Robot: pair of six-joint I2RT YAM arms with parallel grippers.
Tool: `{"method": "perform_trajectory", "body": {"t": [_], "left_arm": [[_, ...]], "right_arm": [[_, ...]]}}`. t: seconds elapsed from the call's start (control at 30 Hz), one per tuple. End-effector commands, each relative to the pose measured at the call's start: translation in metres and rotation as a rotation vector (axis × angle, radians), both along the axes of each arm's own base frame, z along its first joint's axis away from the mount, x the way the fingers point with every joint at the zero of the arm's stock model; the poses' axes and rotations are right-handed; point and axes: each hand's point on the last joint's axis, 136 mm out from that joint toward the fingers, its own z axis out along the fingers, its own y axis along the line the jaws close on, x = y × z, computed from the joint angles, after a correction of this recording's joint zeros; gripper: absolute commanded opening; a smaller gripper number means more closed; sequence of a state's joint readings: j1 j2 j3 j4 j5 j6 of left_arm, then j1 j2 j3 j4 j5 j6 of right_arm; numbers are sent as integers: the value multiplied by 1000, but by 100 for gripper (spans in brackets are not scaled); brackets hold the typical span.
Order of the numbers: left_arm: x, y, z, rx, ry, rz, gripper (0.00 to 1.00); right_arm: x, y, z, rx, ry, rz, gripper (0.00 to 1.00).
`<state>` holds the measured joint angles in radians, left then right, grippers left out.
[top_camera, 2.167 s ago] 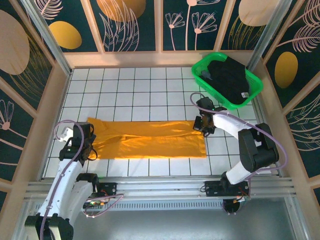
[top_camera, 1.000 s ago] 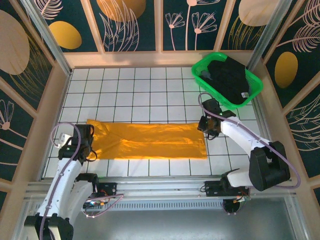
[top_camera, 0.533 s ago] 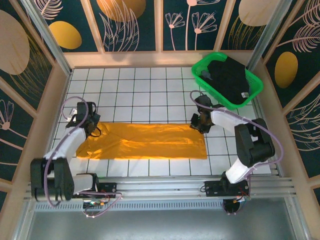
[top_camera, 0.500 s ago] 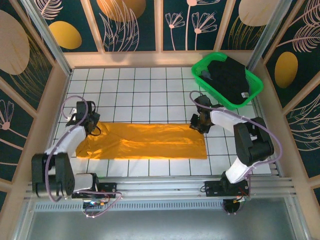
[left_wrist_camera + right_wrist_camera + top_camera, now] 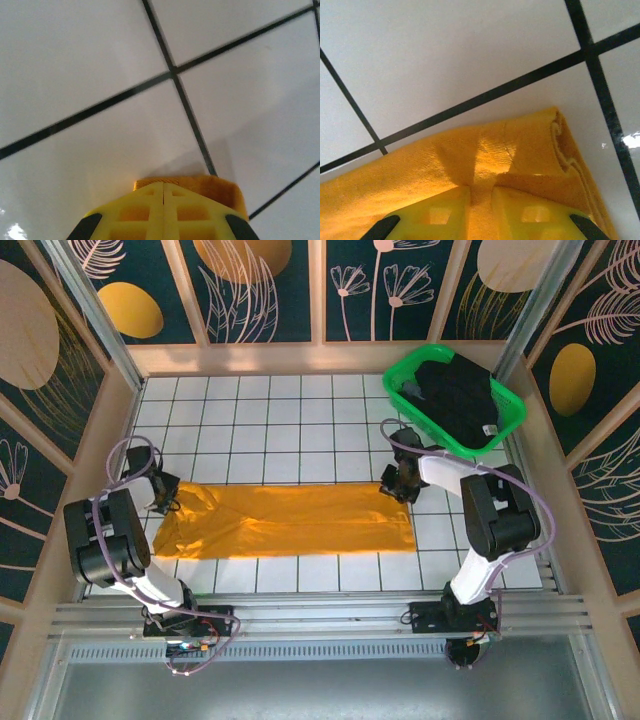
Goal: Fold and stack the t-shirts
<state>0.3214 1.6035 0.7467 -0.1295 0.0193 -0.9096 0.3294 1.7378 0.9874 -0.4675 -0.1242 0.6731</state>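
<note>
An orange-yellow t-shirt (image 5: pixel 290 522) lies as a long flat strip across the white tiles. My left gripper (image 5: pixel 163 495) sits at the strip's far left corner. In the left wrist view it (image 5: pixel 163 184) is shut, with a bit of orange cloth (image 5: pixel 215 187) sticking out past the tips. At the strip's far right corner my right gripper (image 5: pixel 393 487) is shut on the cloth. The right wrist view has the fabric (image 5: pixel 520 150) bunched between the yellow fingers of that gripper (image 5: pixel 480 189). A black t-shirt (image 5: pixel 455 390) lies in the basket.
The green plastic basket (image 5: pixel 436 434) stands at the back right, just behind my right arm. Wooden walls ring the tiled floor, and a metal rail runs along the near edge. Bare tiles stretch behind the orange strip.
My left arm has come down at the shirt's far left corner and shut there, shifting that end. My right gripper has shut on the far right corner.
</note>
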Motion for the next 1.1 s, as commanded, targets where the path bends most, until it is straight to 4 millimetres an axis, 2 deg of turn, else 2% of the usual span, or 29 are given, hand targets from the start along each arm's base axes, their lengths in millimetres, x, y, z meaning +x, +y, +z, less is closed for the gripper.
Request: {"method": "perform_trajectory", "body": {"t": [0.0, 0.1, 0.23, 0.37, 0.43, 0.53, 0.6, 0.67, 0.73, 0.83, 0.9, 0.93, 0.97, 1.07], "left_arm": [[-15, 3, -14, -18, 51, -35, 0], [-5, 4, -10, -42, 14, -45, 0], [22, -4, -2, -105, -79, -91, 0], [45, -3, -3, -140, -107, -113, 1], [55, -2, -3, -150, -113, -123, 1], [68, 2, 14, -139, -149, -115, 3], [67, 7, 38, -84, -181, -104, 11], [62, 4, 72, -4, -226, -126, 18], [55, -13, 92, 30, -258, -188, 24], [51, -72, 103, 6, -315, -405, 29], [49, -125, 98, -110, -389, -584, 30], [46, -143, 93, -148, -397, -649, 31], [43, -159, 87, -173, -391, -718, 31], [38, -183, 69, -195, -347, -861, 32]], "right_arm": [[-13, -26, -27, -107, 92, -53, 22], [-4, -29, -28, -112, 91, -57, 22], [18, -33, -26, -114, 79, -71, 22], [47, -42, -32, -93, 81, -111, 22], [67, -43, -28, -68, 51, -112, 22], [107, -26, 4, -9, -88, -26, 25], [127, -3, 40, 42, -224, 85, 31], [136, 13, 71, 59, -322, 169, 38], [138, 27, 92, 71, -377, 231, 42], [130, 49, 116, 135, -434, 305, 47], [117, 71, 127, 267, -451, 361, 50], [112, 80, 130, 328, -449, 382, 50], [104, 88, 131, 376, -438, 397, 49], [91, 100, 132, 419, -422, 420, 50]]}}
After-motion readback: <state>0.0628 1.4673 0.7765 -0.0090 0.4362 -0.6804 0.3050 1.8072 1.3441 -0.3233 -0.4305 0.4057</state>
